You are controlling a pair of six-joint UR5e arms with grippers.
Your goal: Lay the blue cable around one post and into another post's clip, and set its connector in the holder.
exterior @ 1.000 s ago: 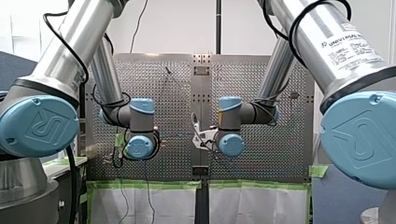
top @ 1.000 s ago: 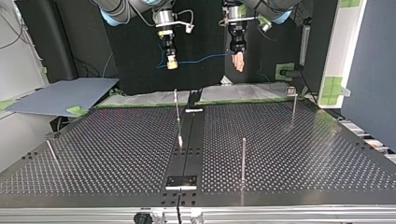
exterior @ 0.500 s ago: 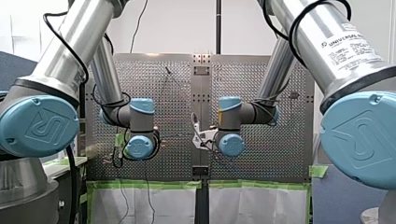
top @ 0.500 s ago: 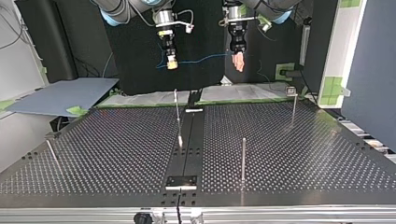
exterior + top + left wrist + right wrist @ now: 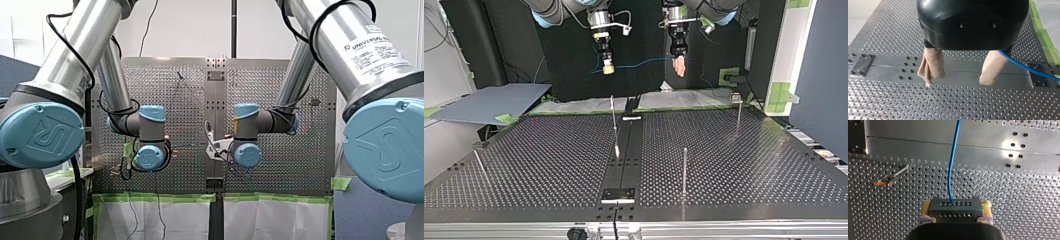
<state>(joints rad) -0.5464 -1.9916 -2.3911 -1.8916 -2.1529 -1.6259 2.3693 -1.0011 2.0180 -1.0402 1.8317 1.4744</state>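
Observation:
In the top view both grippers hang high above the table's far edge. My right gripper [image 5: 608, 68], at that view's left, has yellow pads and is shut on a dark connector [image 5: 954, 208]. The blue cable [image 5: 639, 63] runs from the connector across to my left gripper [image 5: 679, 66]. In the left wrist view my left gripper [image 5: 956, 81] is open with beige pads, and the blue cable [image 5: 1023, 67] passes beside one finger [image 5: 991, 67], nothing between the two. A bolted plate [image 5: 619, 194] sits at the top view's near edge.
Thin posts stand on the perforated table [image 5: 734, 165]: a leaning one [image 5: 614, 122] near the middle strip, one [image 5: 684, 170] to its right, one with a clip [image 5: 737, 110] at the far right, one [image 5: 480, 162] at the left. An orange-tipped post [image 5: 885, 181] shows ahead of my right gripper.

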